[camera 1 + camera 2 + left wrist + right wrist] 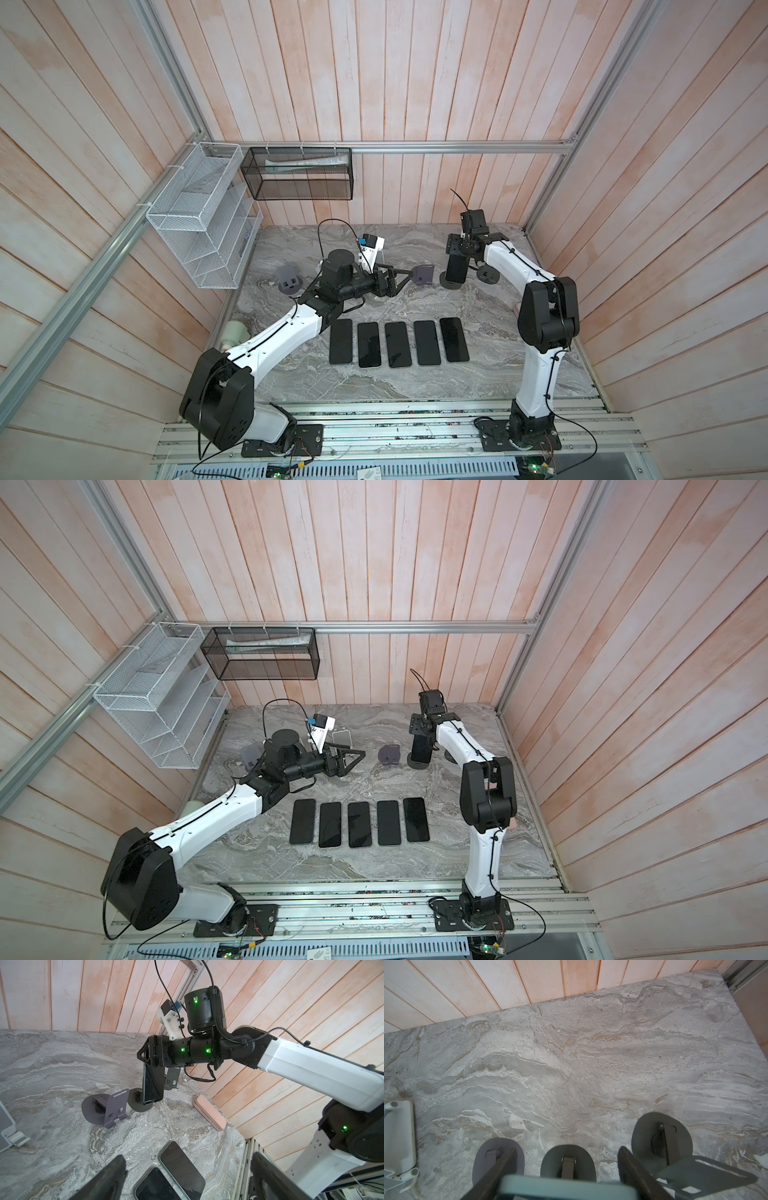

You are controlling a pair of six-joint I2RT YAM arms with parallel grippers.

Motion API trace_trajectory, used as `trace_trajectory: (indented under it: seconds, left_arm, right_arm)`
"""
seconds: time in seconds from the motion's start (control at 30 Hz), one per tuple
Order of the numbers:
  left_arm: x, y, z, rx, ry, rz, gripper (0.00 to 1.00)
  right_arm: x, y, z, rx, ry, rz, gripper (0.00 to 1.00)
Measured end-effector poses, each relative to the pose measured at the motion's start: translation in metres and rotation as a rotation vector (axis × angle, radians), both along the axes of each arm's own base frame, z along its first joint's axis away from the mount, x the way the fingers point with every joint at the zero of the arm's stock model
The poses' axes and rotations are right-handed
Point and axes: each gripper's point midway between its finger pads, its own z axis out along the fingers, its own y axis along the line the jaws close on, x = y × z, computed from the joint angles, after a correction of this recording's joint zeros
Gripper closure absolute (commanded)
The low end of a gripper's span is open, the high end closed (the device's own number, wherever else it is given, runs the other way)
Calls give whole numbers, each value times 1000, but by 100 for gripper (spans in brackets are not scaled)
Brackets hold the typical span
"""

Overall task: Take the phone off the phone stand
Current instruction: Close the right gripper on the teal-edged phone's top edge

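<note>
No writing, label or number can be read anywhere.

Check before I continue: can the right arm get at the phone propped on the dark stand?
Likely yes: the right end effector straddles the phone's top, with the left end effector well aside.

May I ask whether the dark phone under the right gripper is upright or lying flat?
Upright: the dark phone stands on end in its black round-based stand, right gripper straddling its top.
</note>
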Motion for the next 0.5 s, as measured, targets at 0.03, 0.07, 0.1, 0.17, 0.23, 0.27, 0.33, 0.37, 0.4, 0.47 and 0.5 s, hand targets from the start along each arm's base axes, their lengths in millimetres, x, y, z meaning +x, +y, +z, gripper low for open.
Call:
trace_trajectory:
  seconds: [0.03, 0.07, 0.1, 0.17, 0.23, 0.27, 0.33, 0.37, 0.4, 0.47, 0.5]
  left_arm:
    - [0, 0, 0, 0, -1, 0, 5]
    - [0, 0, 0, -1, -1, 0, 5]
    - [0, 0, 1, -1, -1, 0, 5]
    - [-1, 0, 2, -2, -4, 0, 5]
    - [-1, 1, 3, -3, -5, 0, 5]
    - [-1, 1, 3, -4, -7, 0, 5]
    - [-1, 1, 4, -5, -8, 0, 5]
    - [-1, 1, 4, -5, -8, 0, 5]
    - [-1, 1, 4, -6, -9, 0, 5]
    - [-2, 1, 5, -6, -9, 0, 5]
    - [-2, 1, 5, -6, -10, 0, 5]
  right_arm:
    - [-1, 0, 2, -1, -2, 2, 32]
    - [-2, 0, 4, -2, -6, 5, 32]
    - [-3, 0, 7, -3, -9, 8, 32]
    - [-5, 2, 15, -4, -23, 15, 33]
    - [-7, 4, 26, -8, -40, 28, 33]
    - [-9, 4, 32, -12, -49, 33, 33]
    - [-13, 5, 44, -27, -66, 44, 34]
    - [-17, 6, 50, -34, -78, 49, 34]
    - [-20, 6, 54, -38, -85, 51, 34]
    - [-30, 5, 61, -48, -94, 59, 34]
    - [-33, 5, 63, -51, -97, 64, 34]
